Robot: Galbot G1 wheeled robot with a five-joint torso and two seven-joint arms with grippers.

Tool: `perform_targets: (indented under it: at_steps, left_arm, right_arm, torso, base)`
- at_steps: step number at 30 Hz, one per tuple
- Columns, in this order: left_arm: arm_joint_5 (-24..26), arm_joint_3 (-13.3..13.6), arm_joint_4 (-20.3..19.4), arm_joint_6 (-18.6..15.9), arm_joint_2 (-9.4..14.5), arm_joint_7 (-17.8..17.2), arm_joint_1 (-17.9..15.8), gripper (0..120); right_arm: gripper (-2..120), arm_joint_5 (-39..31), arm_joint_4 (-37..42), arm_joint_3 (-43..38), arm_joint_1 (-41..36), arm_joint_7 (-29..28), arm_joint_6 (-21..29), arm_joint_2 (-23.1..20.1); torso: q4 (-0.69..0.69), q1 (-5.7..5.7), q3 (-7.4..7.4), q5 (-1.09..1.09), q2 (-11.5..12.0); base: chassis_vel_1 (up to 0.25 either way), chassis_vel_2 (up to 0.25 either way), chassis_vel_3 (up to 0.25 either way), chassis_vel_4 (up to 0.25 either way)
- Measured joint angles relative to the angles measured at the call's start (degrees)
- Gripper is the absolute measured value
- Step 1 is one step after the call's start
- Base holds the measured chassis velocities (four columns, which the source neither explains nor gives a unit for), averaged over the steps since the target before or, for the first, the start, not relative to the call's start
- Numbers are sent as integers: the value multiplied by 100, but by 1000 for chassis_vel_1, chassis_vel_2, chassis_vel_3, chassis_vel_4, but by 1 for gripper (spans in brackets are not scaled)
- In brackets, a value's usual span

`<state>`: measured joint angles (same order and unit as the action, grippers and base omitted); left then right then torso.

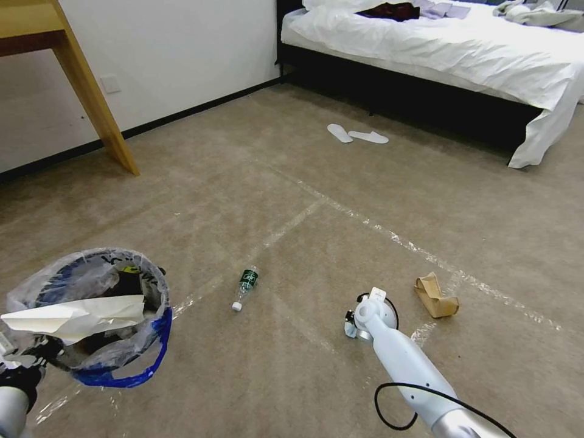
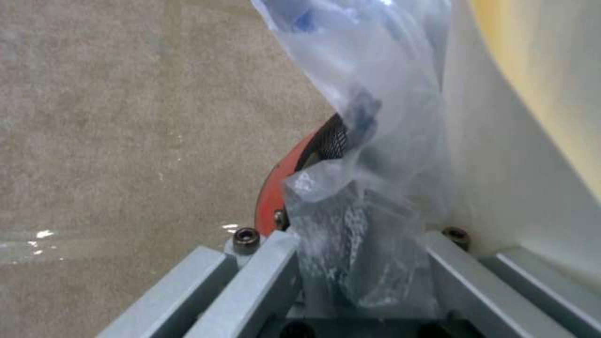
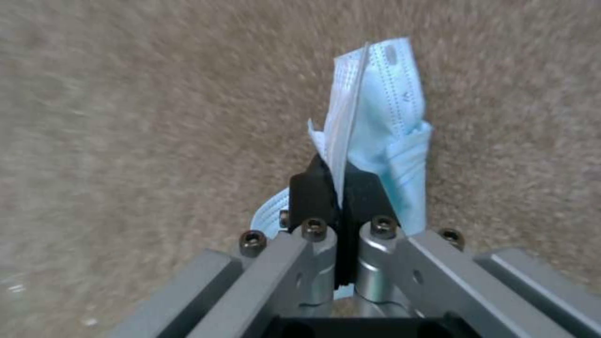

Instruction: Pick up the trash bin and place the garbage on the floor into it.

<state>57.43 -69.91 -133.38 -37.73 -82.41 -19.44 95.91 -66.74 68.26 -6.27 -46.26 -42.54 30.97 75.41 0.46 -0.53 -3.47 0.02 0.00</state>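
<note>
The right pincer [image 3: 338, 188], clamped shut on the limp, featherweight blue mask [image 3: 382, 141], seems to nip one fold, while the left pincer [image 2: 357, 263] grips the trash bin [image 1: 91, 316] at its bagged rim.

The right arm [image 1: 406, 359] is a smooth white tube ending in a rounded joint, with a silver-grey section nearer the body and a thin black cable looping alongside it. The right pincer [image 3: 341, 197] has grey metal linkage bars fastened with dark hex-socket screws and black finger pads [image 3: 308, 190]. The left pincer [image 2: 350, 263] shows matching grey bars and dark screws.
</note>
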Motion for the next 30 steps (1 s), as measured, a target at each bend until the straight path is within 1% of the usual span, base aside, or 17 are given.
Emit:
perform_targets:
  at_steps: [2,3,4,6,7,8,9,10,12,14,16,19,22,25,27,28,30]
  left_arm:
    - [15,0,3,-5,0,-6,-1,0]
    - [47,1,8,-18,2,-28,-6,0]
    - [47,1,8,-18,2,-28,-6,0]
    - [79,23,35,-33,2,-51,-15,0]
    - [79,23,35,-33,2,-51,-15,0]
    - [79,28,43,-36,0,-55,-17,0]
    - [86,46,57,-48,-2,-60,-22,0]
    - [86,46,57,-48,-2,-60,-22,0]
    - [105,77,89,-74,-3,-71,-24,0]
    - [106,90,93,-79,-2,-73,-23,0]
    - [113,123,111,-97,10,-82,-11,0]
    - [113,137,114,-104,21,-86,1,0]
    - [119,152,115,-118,57,-93,27,0]
    - [120,156,114,-122,68,-95,28,0]
    - [121,168,113,-132,89,-105,20,0]
    - [121,168,113,-132,89,-105,20,0]
    - [119,201,106,-140,90,-107,14,0]
  right_arm:
    - [0,-23,209,9,-62,19,-25,-77]
    - [0,-97,638,31,-124,62,-87,-255]
    - [0,-97,638,31,-124,62,-87,-255]
    - [0,-364,1409,78,-134,168,-166,-630]
    - [0,-364,1409,78,-134,168,-166,-630]
    - [0,-444,1597,97,-117,188,-192,-730]
    - [0,-620,2096,165,-16,279,-277,-996]
    - [0,-620,2096,165,-16,279,-277,-996]
    - [0,-893,3202,465,398,722,-661,-1623]
    - [0,-987,3480,565,548,859,-768,-1755]
    - [0,-1397,4338,1014,1136,1220,-1003,-2087]
    - [0,-1558,4722,1355,1458,1442,-1199,-2203]
    - [0,-1758,5259,2205,2218,2246,-1856,-2329]
    - [0,-1788,5321,2404,2428,2412,-1996,-2322]
    - [0,-1855,5349,3211,3269,2947,-2539,-2174]
    - [0,-1855,5349,3211,3269,2947,-2539,-2174]
    - [0,-1725,5145,4022,3852,3453,-3063,-2011]
  torso:
    - [0,0,0,1,0]
    - [1,0,0,0,0]
    - [1,0,0,0,0]
    - [0,0,0,0,0]
    - [0,0,0,0,0]
    - [1,0,0,0,0]
    - [0,-1,0,1,0]
    - [0,-1,0,1,0]
    - [2,-1,0,-2,0]
    - [1,0,0,-2,0]
    - [0,-1,0,-1,0]
    - [1,0,1,-4,0]
    - [1,0,0,-3,0]
    - [1,0,0,-3,0]
    - [1,0,0,-4,0]
    - [1,0,0,-4,0]
    - [0,0,0,-3,0]
  base:
    - [0,0,0,0]
    - [0,0,0,0]
    - [0,0,0,0]
    - [0,0,0,0]
    - [0,0,0,0]
    - [0,0,0,0]
    - [0,0,0,0]
    - [0,0,0,0]
    - [0,0,0,0]
    - [0,0,0,0]
    - [0,0,0,0]
    - [0,0,0,0]
    - [0,0,0,0]
    - [0,0,0,0]
    - [0,0,0,0]
    - [0,0,0,0]
    - [0,0,0,0]
